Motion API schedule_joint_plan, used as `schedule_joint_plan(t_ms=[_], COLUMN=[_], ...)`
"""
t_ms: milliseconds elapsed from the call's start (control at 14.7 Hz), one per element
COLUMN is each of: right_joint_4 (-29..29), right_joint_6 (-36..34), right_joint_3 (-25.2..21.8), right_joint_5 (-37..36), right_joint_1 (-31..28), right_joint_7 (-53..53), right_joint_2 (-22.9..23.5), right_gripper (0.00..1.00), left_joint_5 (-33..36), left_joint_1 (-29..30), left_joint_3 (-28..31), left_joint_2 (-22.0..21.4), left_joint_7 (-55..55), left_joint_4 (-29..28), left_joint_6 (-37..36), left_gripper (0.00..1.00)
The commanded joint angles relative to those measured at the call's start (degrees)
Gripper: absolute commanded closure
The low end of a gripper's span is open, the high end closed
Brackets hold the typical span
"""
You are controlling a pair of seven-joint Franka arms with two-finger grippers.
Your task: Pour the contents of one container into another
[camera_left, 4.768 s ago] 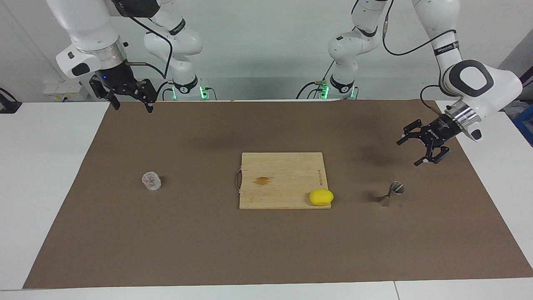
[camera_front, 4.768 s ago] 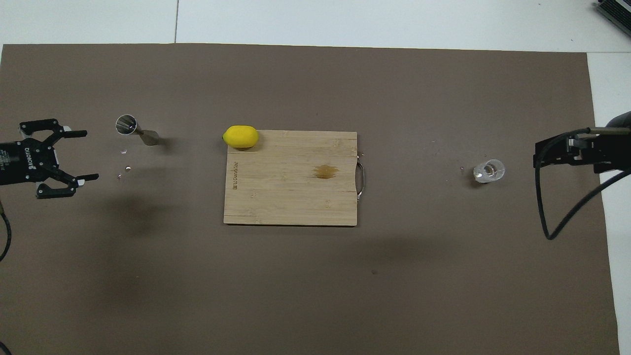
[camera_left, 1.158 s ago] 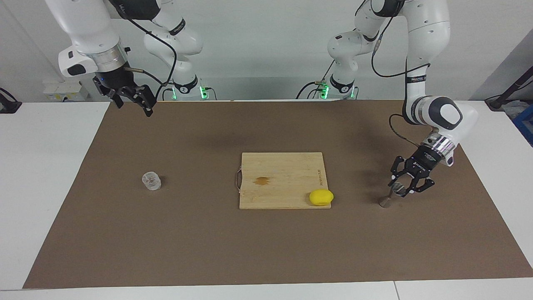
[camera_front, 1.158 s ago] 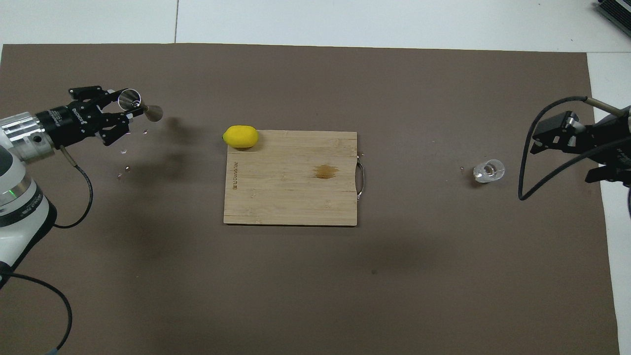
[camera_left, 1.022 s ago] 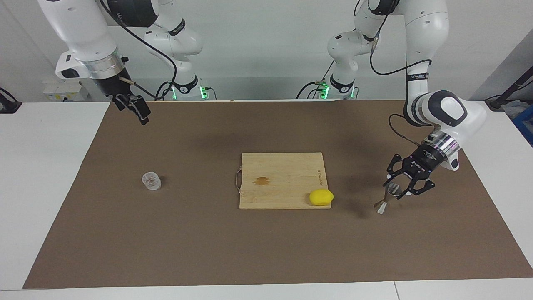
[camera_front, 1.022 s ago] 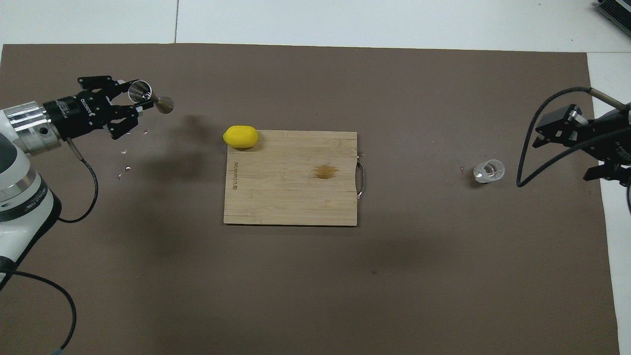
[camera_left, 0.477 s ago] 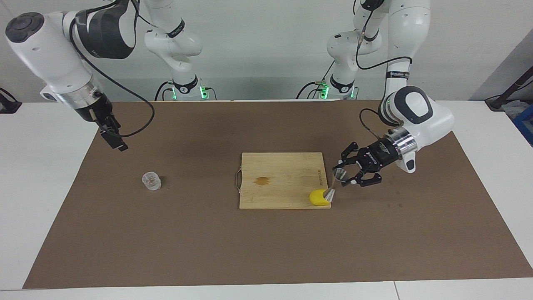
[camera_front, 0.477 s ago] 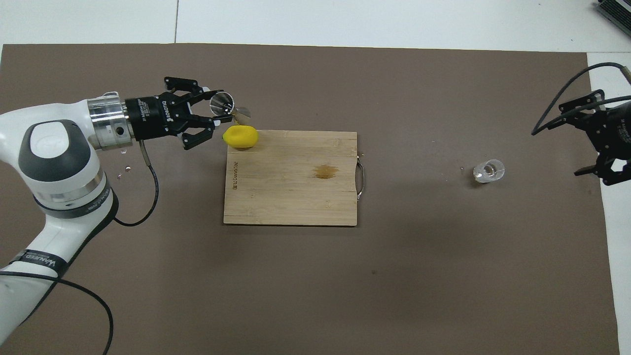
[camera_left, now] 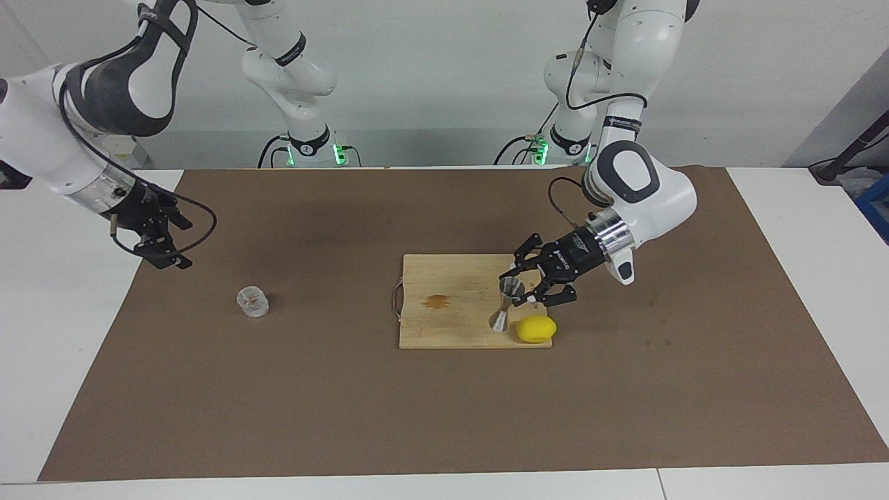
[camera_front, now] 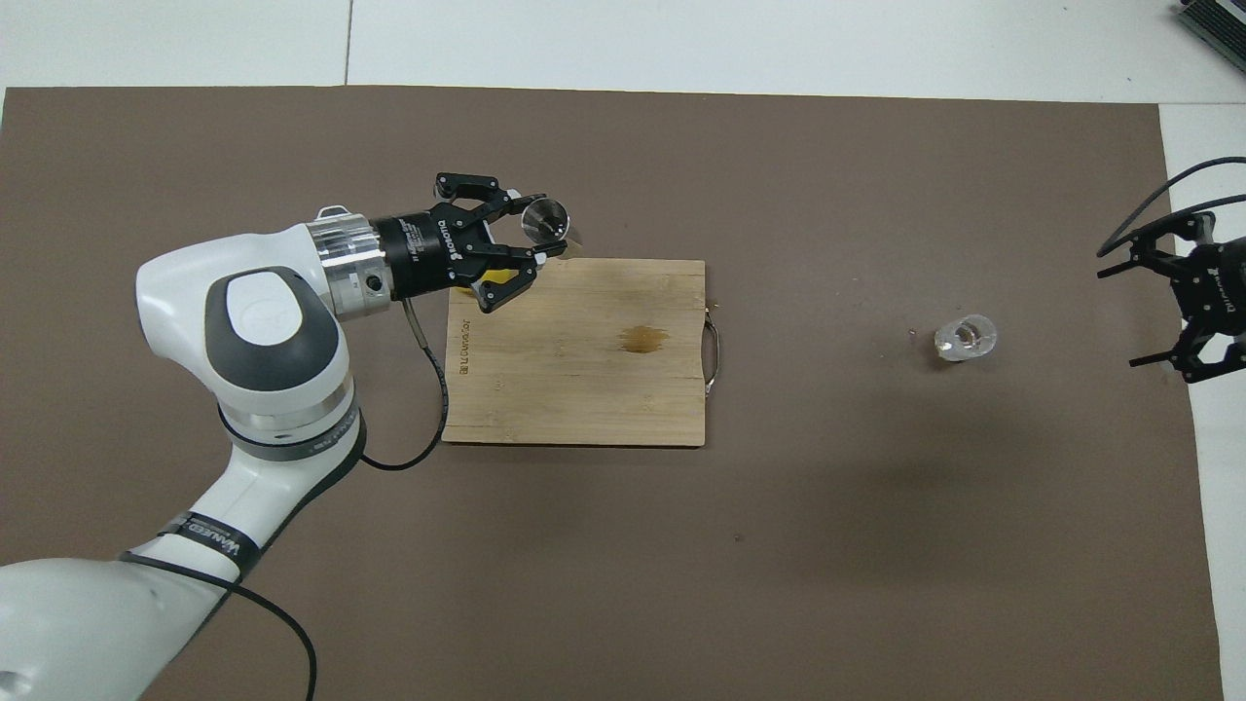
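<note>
Silver metal hourglass-shaped jigger (camera_left: 504,305) pinched at its top cone by the left claw (camera_left: 522,288), as seen from across the table. Standing up straight, mouth up, high over the light wooden cutting board (camera_left: 451,278). Not touching the wood, well clear of it. Round yellow lemon (camera_left: 535,329) right under that claw, lower than the jigger's foot. Small clear ribbed glass cup (camera_left: 252,302) alone on the brown mat (camera_left: 347,417), well apart from the left claw, toward the right arm's end of the table. Right claw (camera_left: 182,244) spread wide and holding nothing, up in the air over the mat's edge. Near the cup, but not touching it.

From high above: left claw (camera_front: 535,234) closed on the jigger (camera_front: 545,218), its round mouth looking up, over the edge of the board (camera_front: 584,370) by the lemon. Only a little bit of the lemon (camera_front: 496,279) peeking out from under the claw. Glass cup (camera_front: 966,338) on the mat, close to the open tips of the right claw (camera_front: 1121,317) but apart from them.

How far along, as a best guess: only the start done. Jigger still on its way to the middle, not in place yet. Cup not picked up yet, nothing poured yet. Left to do: grab the cup with the right claw, carry it over, tip it into the jigger's mouth. Anything inside the cup: too hard to tell.
</note>
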Motion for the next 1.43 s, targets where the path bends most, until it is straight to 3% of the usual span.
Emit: schedule_joint_plan(t_ms=[0, 272, 613, 1362], right_joint_4=[0.02, -2.34, -2.35, -6.30], right_joint_6=[1.65, 9.02, 9.74, 10.70], right_joint_3=[0.68, 0.77, 0.68, 0.77], right_joint_5=[3.79, 6.61, 11.54, 16.55], right_joint_1=[-1.33, -0.36, -1.94, -1.51], right_joint_7=[0.66, 0.66, -6.89, -13.57], right_joint_2=[2.87, 6.66, 13.16, 15.10], right_gripper=[0.00, 0.00, 0.00, 0.00], left_joint_5=[-4.22, -4.49, -4.58, -4.58], left_joint_1=[-4.74, -9.85, -11.17, -14.34], left_joint_3=[1.01, 1.10, 1.10, 1.01], left_joint_2=[1.40, 5.62, 6.77, 8.35], left_joint_7=[-0.47, -0.29, -0.29, -0.29], left_joint_4=[-0.14, 2.40, 3.55, 3.55], left_joint_6=[7.20, 12.57, 13.89, 17.41], left_gripper=[1.00, 1.00, 1.00, 1.00])
